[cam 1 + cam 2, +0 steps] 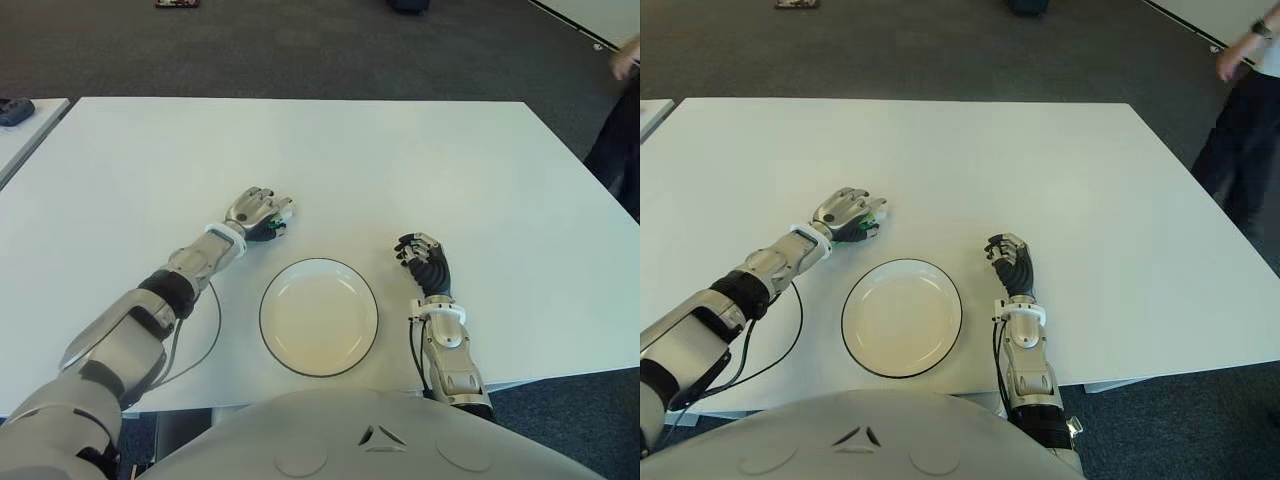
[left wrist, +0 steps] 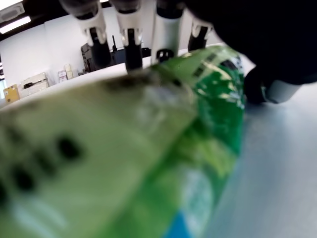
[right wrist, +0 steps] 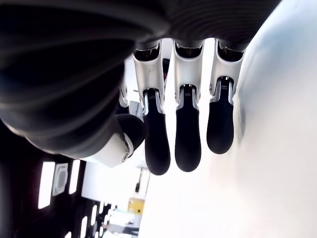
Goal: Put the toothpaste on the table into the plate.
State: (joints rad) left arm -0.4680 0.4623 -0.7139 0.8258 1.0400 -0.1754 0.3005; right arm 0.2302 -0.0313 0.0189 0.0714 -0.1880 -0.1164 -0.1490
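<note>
The toothpaste (image 2: 198,129) is a green and white tube, mostly hidden under my left hand (image 1: 258,212); only a bit of green (image 1: 273,226) shows past the fingers. It lies on the white table (image 1: 400,170), just beyond the plate's back left edge. In the left wrist view the fingers and thumb stand open around the tube. The white plate (image 1: 268,292) with a dark rim stands near the table's front edge and holds nothing. My right hand (image 1: 424,258) shows just right of the plate, fingers (image 3: 188,139) relaxed and holding nothing.
A black cable (image 1: 214,330) loops on the table beside my left forearm. A second table (image 1: 25,135) with a dark object (image 1: 14,110) stands at the far left. A person (image 1: 1248,120) stands past the table's right far corner.
</note>
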